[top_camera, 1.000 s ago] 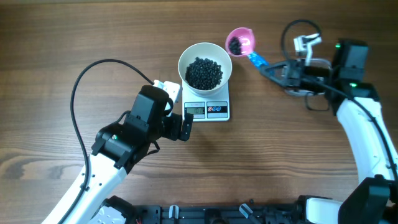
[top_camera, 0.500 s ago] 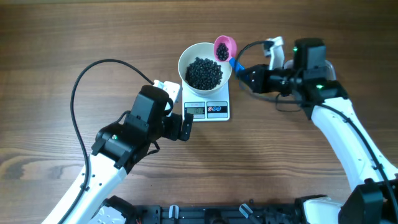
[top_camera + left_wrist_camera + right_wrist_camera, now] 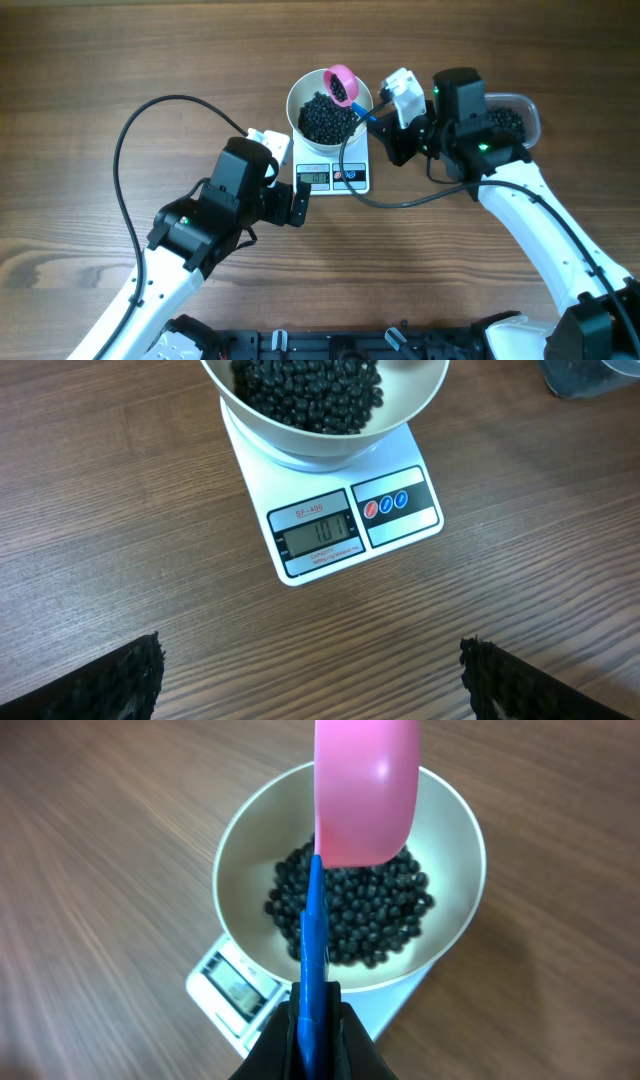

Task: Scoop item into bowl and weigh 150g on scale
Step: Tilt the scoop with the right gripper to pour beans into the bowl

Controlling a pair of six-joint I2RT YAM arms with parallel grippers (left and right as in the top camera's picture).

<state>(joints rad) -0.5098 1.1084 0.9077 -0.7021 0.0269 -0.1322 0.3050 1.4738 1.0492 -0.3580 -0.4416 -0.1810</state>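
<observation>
beans (image 3: pixel 328 118) fill bowl (image 3: pixel 297 98) on scale (image 3: pixel 400 520); right gripper (image 3: pixel 315 1028) pinches pink scoop (image 3: pixel 365 790), left gripper (image 3: pixel 310 690) gapes.

The left wrist view's top edge cuts off the bowl (image 3: pixel 405 395) and most of the tub (image 3: pixel 588 374); the left end effector (image 3: pixel 315 685) shows only fingertips (image 3: pixel 100 685) at the bottom corners. In the right wrist view the bowl hides most of the blurred scale (image 3: pixel 232 985), and the scoop (image 3: pixel 365 790) shows only its outside.

Overhead top-down; close wrist views on scale (image 3: pixel 345 525)
</observation>
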